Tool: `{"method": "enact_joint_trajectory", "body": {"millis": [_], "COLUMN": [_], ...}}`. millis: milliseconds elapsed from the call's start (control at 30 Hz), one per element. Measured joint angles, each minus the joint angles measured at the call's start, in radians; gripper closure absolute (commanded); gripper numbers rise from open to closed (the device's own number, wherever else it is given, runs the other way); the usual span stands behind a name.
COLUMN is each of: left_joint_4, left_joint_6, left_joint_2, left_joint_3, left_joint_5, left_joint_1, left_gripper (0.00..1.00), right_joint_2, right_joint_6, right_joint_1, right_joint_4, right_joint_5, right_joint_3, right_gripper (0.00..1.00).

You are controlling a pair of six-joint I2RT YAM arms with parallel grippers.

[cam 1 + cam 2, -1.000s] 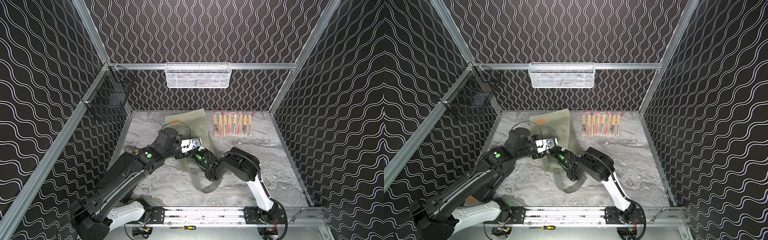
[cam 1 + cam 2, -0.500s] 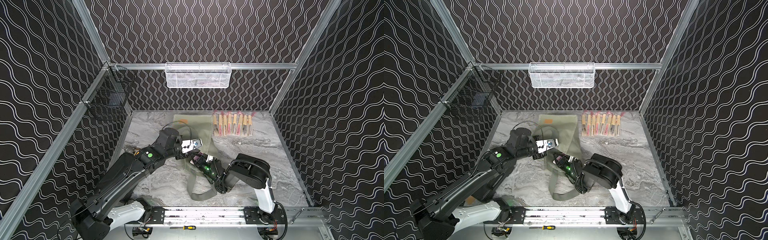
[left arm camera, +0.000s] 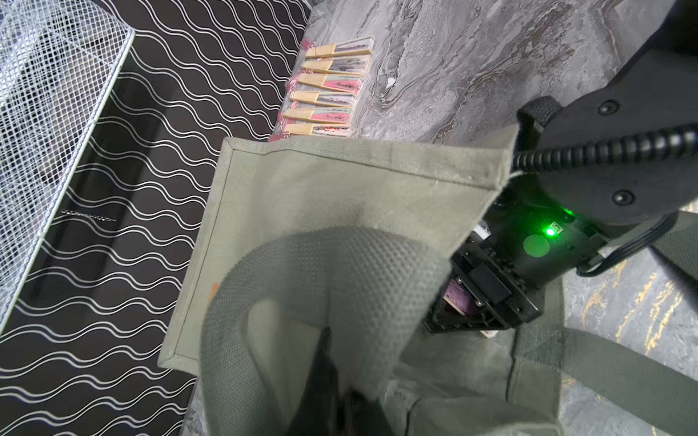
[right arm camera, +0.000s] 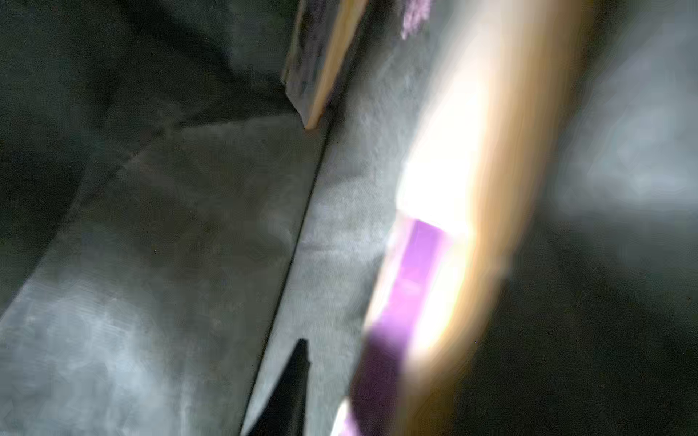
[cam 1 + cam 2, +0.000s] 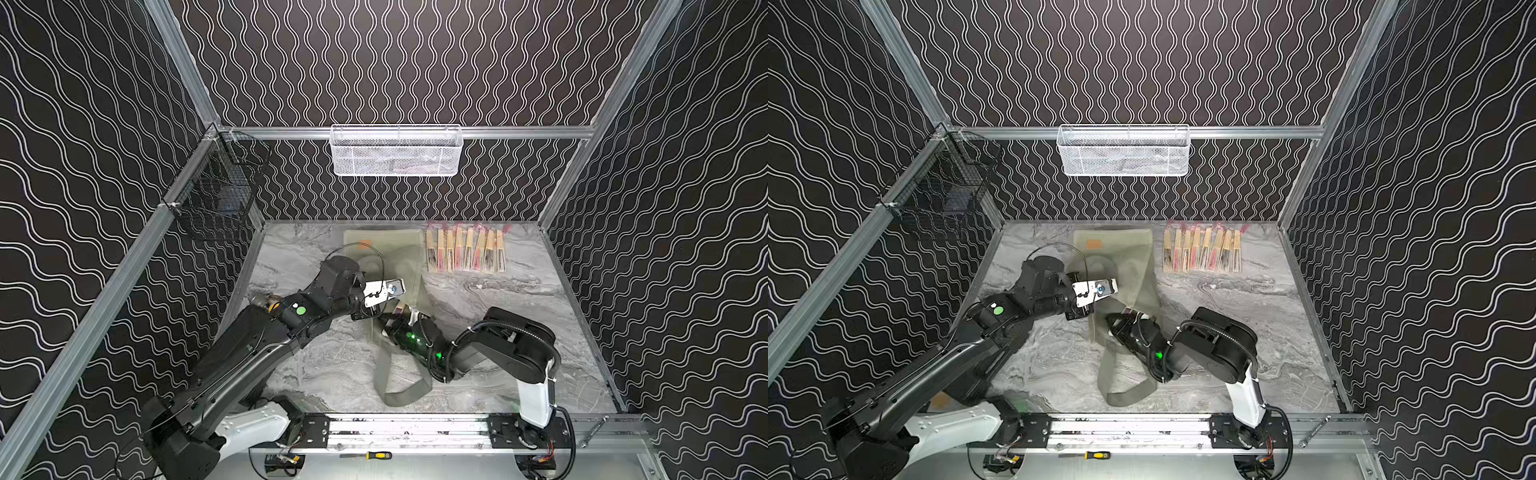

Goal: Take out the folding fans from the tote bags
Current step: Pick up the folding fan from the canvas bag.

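Note:
The grey-green tote bag lies flat mid-table, its mouth towards the front. My left gripper is shut on the bag's upper edge by a strap, holding the mouth up. At the mouth, my right gripper is closing on a folding fan with a purple part. That fan is blurred in the right wrist view, beside one dark finger. Another fan lies deeper inside the bag. A row of several fans lies on the table right of the bag.
A white mesh basket hangs on the back rail, and a black wire basket hangs on the left rail. The bag's long straps trail towards the front edge. A screwdriver lies on the front frame.
The right arm drew back towards the front to the bag's mouth, elbow swung right. The bag's far end has settled flat. The left gripper has kept its hold.

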Motion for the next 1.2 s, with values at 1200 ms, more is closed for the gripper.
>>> {"method": "enact_joint_trajectory", "body": {"millis": [1200], "left_joint_4": [-0.017], "left_joint_6": [-0.041], "left_joint_2": [0.052], "left_joint_3": [0.060], "left_joint_5": [-0.201], "left_joint_1": [-0.001], "left_gripper": [1.00], "right_joint_2": [-0.545], "right_joint_6": [-0.646], "right_joint_1": [0.141], "right_joint_4": [-0.811], "right_joint_5": [-0.427], "right_joint_3": [-0.019], "right_gripper": [0.96]}}
